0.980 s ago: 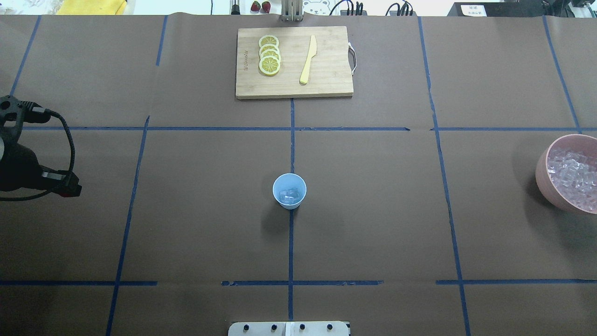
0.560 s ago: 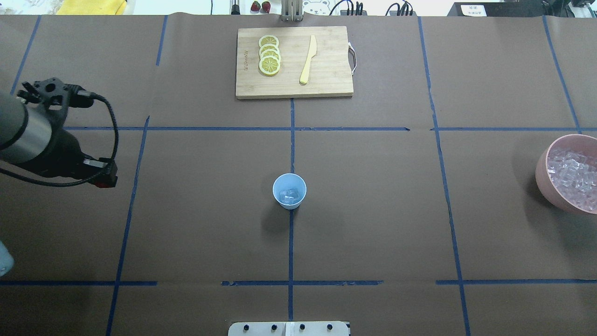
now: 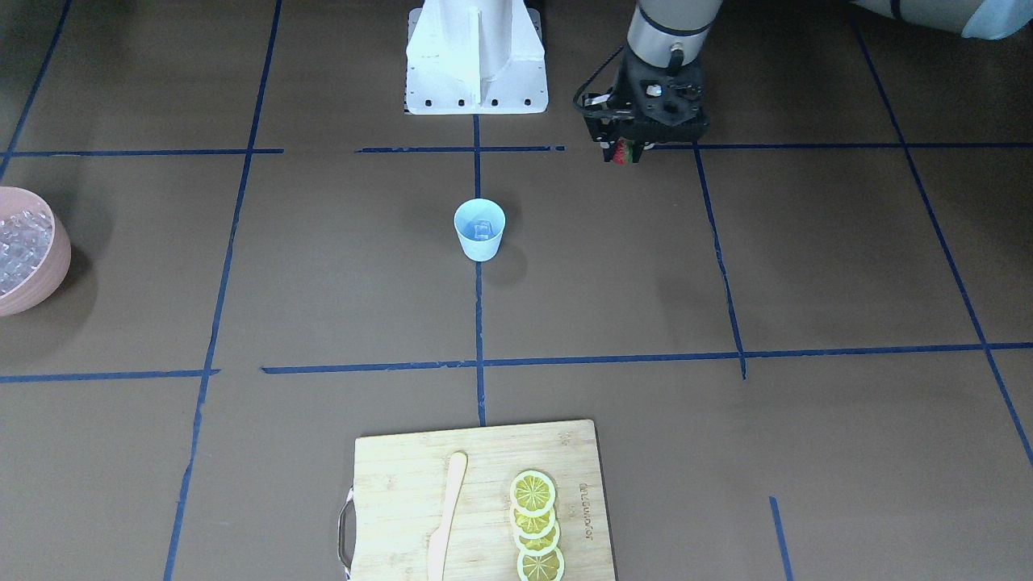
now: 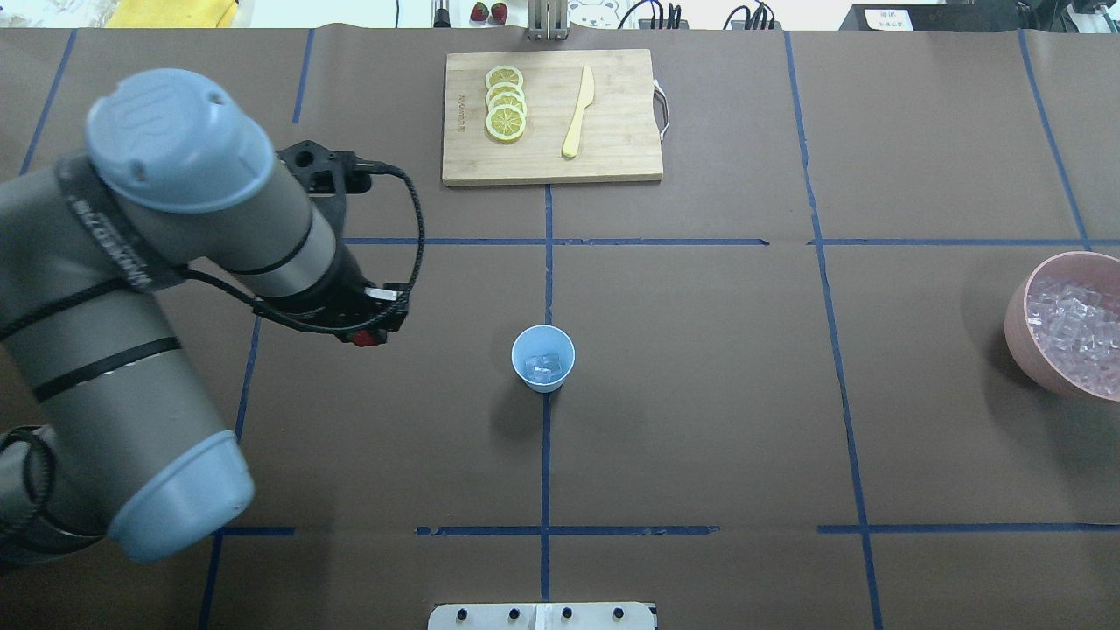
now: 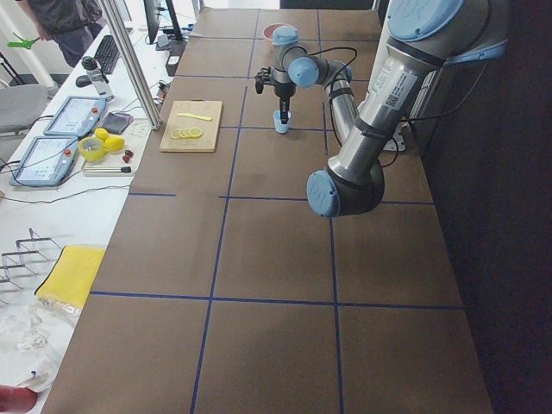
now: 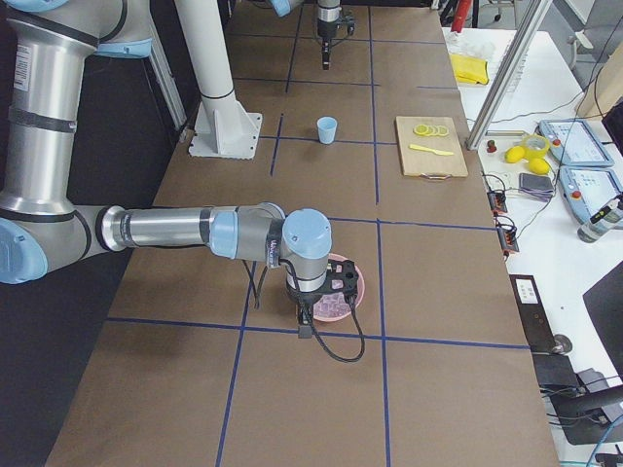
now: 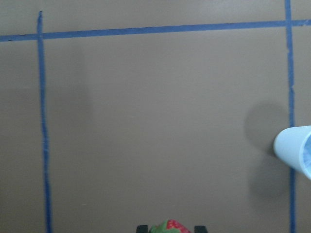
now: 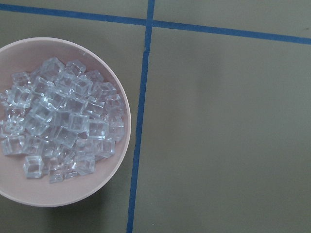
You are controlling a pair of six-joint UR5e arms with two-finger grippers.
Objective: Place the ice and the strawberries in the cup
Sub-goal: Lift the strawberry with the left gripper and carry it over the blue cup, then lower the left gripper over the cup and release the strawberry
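Note:
The light blue cup [image 4: 542, 357] stands at the table's middle with a few clear ice cubes [image 4: 547, 367] in it; it also shows in the front view [image 3: 479, 228] and at the right edge of the left wrist view [image 7: 296, 150]. My left gripper [image 4: 363, 337] is shut on a small red strawberry [image 7: 168, 226], held above the table to the left of the cup and apart from it. My right gripper [image 6: 306, 313] hangs over the pink bowl; I cannot tell whether it is open or shut. The bowl's heap of ice [image 8: 63, 126] shows at the left of the right wrist view.
The pink bowl [image 4: 1019, 337] sits at the right edge. A wooden cutting board [image 4: 612, 149] with lemon slices [image 4: 506, 103] and a yellow knife [image 4: 578, 112] lies at the back. Two more strawberries [image 4: 488, 11] lie beyond the table's far edge.
My left arm has swung in from the left edge toward the cup, carrying the strawberry. The cup, bowl and board have not moved.

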